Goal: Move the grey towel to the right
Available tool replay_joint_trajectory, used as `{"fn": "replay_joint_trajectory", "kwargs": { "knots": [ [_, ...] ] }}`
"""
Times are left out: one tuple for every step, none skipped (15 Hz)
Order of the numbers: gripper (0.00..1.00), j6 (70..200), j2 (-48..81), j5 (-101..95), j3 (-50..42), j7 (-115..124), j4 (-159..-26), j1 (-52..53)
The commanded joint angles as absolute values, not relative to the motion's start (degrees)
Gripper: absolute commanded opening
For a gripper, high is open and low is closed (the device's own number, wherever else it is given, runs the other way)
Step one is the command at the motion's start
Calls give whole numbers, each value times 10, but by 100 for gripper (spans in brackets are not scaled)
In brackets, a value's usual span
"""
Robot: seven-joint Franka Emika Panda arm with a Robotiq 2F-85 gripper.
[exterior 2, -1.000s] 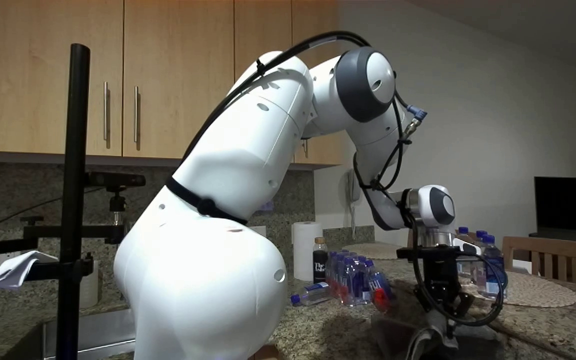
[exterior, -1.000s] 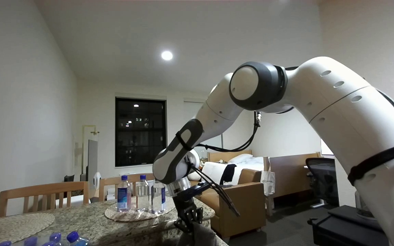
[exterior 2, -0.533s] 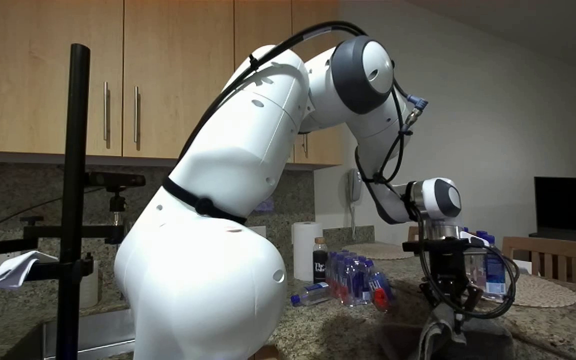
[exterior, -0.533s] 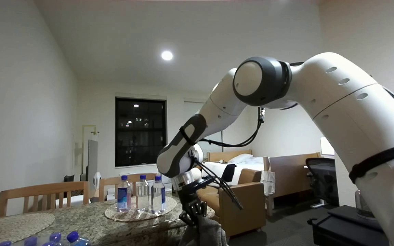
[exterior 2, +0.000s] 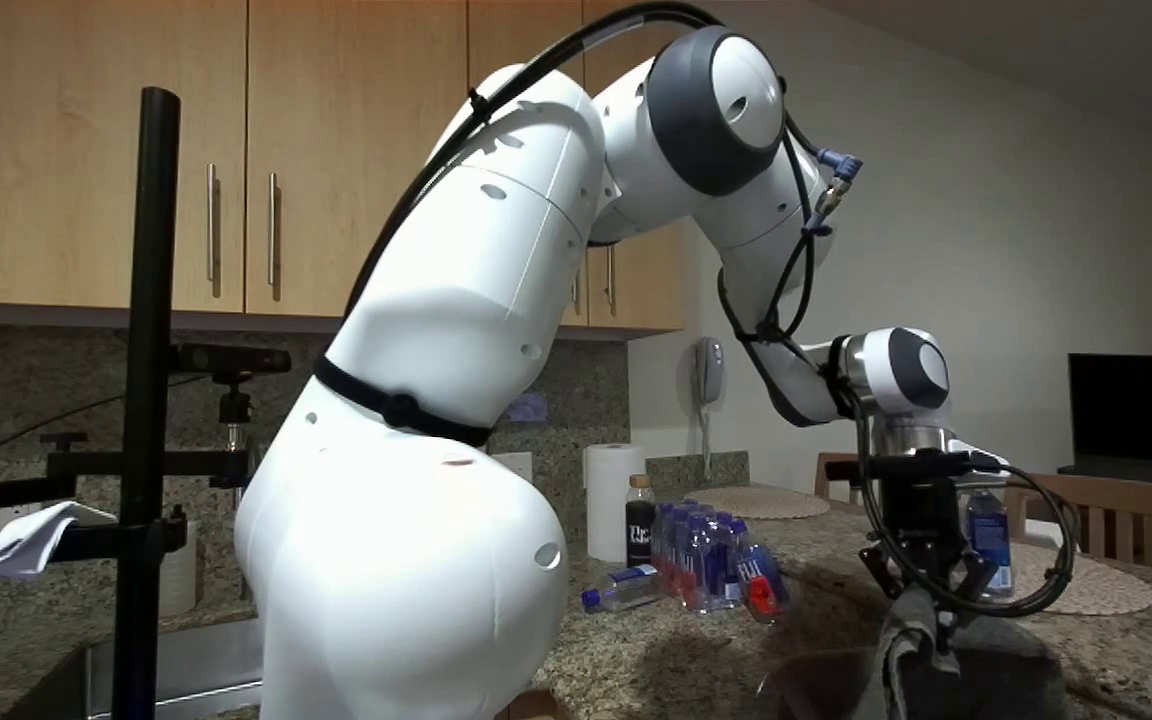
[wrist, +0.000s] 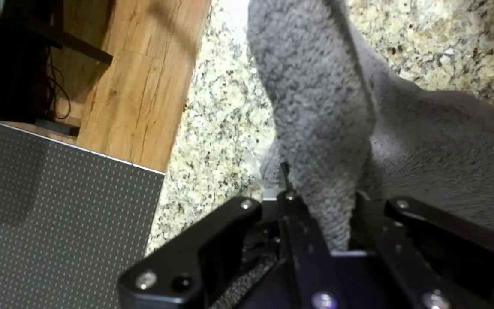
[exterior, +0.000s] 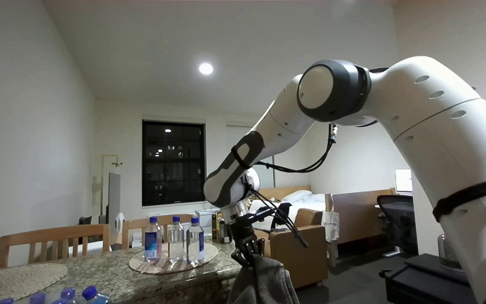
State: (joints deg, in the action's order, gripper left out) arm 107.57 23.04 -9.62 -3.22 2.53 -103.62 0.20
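Both your end effector and the towel stand higher over the table than a second ago, and farther toward its end in an exterior view. You have the fingers clamped on a bunched fold, parted only by the cloth's thickness; the rest of the towel hangs below them, over the table near its edge. Its lower end runs out of both exterior views, but the wrist view shows part of it still lying on the table. Your likeliest trouble is a slip: you hold only a fold, and its weight could pull it loose, the more so if you jerk sideways. A trailing corner may also drag if you travel right without enough height. Watch the table's rim too: in the wrist view you see floor just past it, so letting go beyond that line would likely drop the towel off. Mind your cable: in an exterior view a bottle on the table shows through its loop. You cannot judge how near they are, but a wide swing might tip it.
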Motion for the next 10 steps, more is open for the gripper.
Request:
{"fn": "replay_joint_trajectory", "kwargs": {
  "knots": [
    [10, 1059, 210, -111, -34, 13, -1071, -3],
    [10, 1055, 209, -118, -35, 14, -1081, -1],
    [10, 1049, 207, -124, -35, 12, -1091, 0],
    [10, 1045, 204, -134, -35, 13, -1103, 2],
    [10, 1044, 203, -142, -34, 16, -1115, 4],
    [10, 1046, 203, -147, -32, 19, -1125, 7],
    [10, 1048, 204, -151, -31, 23, -1133, 8],
    [10, 1050, 205, -154, -29, 25, -1140, 10],
    [10, 1051, 209, -158, -29, 30, -1145, 12],
    [10, 1051, 214, -161, -30, 35, -1149, 15]
  ]
}}
